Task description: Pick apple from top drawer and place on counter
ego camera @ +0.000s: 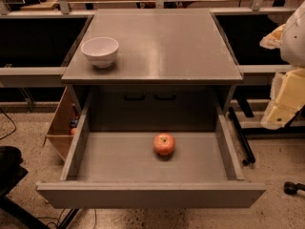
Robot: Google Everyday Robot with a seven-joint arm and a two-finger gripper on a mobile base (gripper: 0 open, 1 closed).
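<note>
A white bowl (100, 50) stands at the left of the counter (162, 46), near its front edge. Below the counter the drawer (150, 194) is pulled fully out, its long front panel nearest the camera and its low side walls running back to the cabinet.

The apple (164, 144) sits alone on the drawer floor, a little right of centre, well apart from both side walls and from the front panel. It stands stem dimple up, and being round it offers no long axis to line up with.

The gripper (285, 101) shows as pale cream parts at the far right edge, partly cut off and outside the drawer's right wall. It is open.

The apple lies to the left of the gripper and lower in the view. The reach probably has to travel leftward over the right wall and then down into the drawer from above.
</note>
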